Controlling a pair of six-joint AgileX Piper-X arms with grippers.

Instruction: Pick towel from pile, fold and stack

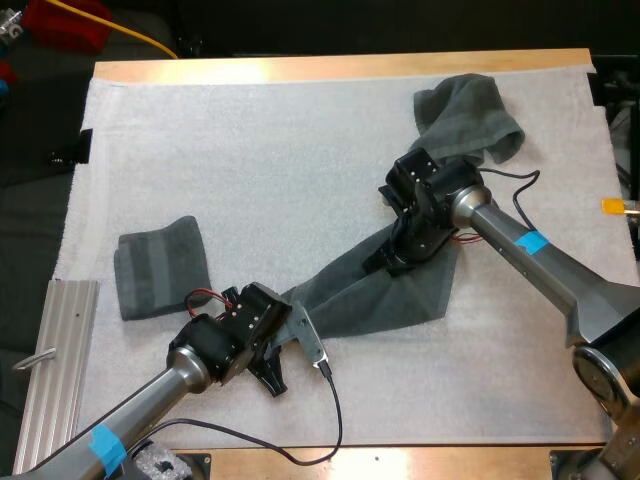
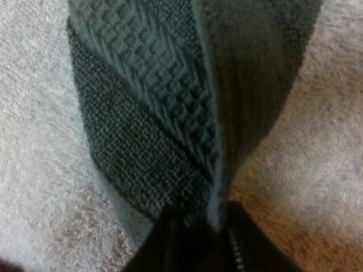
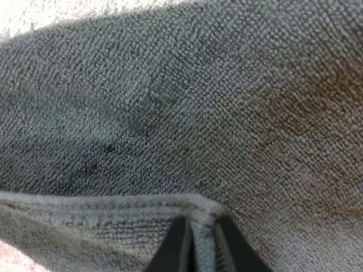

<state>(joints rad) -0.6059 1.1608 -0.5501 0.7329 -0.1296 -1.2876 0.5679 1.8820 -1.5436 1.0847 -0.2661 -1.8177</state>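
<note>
Nearest the camera, at the near left of the table (image 1: 340, 66), my left arm reaches forward over the white mat (image 1: 250, 150). My left hand (image 1: 286, 312) is pinching the near left tip of a dark grey-green towel (image 1: 400, 295). Seen from the left wrist, the two black fingers of this hand (image 2: 198, 221) press on a folded edge of the towel (image 2: 170, 113) from both sides. The cloth runs away from them, showing a woven band and a raised hem.

From that tip the towel stretches in a long, narrow shape toward the far right, widening as it goes, and most of it lies on the mat. My right hand (image 1: 395, 258) is down on its far right part, near the middle of the mat. In the right wrist view this hand (image 3: 201, 229) pinches the towel's hem, its fingers nearly pressed together with only the thin edge between them. Plain terry cloth (image 3: 198, 102) spreads out beyond.

Just past my right hand, at the far right of the mat, lies a crumpled towel (image 1: 465, 120) of the same colour. I cannot tell whether it touches the stretched one.

A folded towel (image 1: 160, 265) lies flat on the left side of the mat, well apart from both, just beyond my left arm. A ribbed metal plate (image 1: 55, 370) sits at the mat's near left edge.
</note>
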